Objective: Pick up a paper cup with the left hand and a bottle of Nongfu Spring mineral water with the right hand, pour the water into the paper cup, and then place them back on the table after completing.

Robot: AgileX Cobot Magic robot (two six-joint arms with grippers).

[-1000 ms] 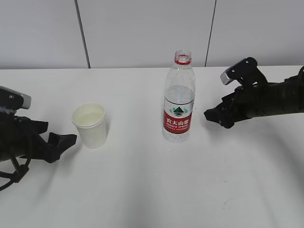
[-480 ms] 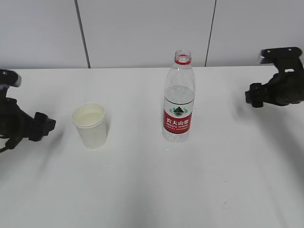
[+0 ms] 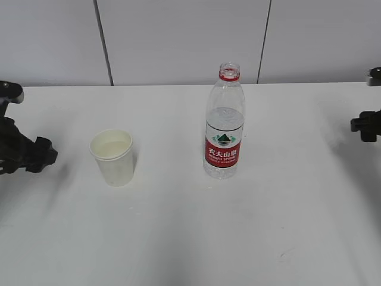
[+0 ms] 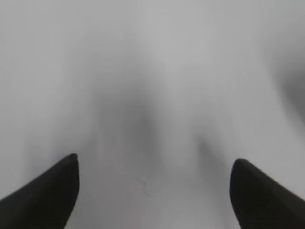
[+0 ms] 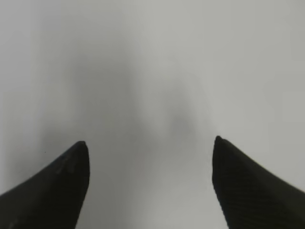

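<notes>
Paper cup (image 3: 112,157): upright on bench (image 3: 190,238), left of centre, holding pale liquid.
Bottle (image 3: 224,122): upright mid-bench, uncapped, water (image 3: 224,126) up to about half height.
Left hand (image 3: 41,154): near left edge, well apart from cup; fingers (image 4: 43,195) spread, nothing between.
Right hand (image 3: 363,126): at right edge, well apart from bottle; fingers (image 5: 52,191) spread, empty.
Progress: judged complete; pour done, both items set down, nothing left.

Both wrist views are blurred, their bottom edges cutting each gripper down to two dark fingertips, while the exterior view crops the left hand (image 3: 24,152) and leaves perhaps only the right hand's (image 3: 368,122) tip visible.
</notes>
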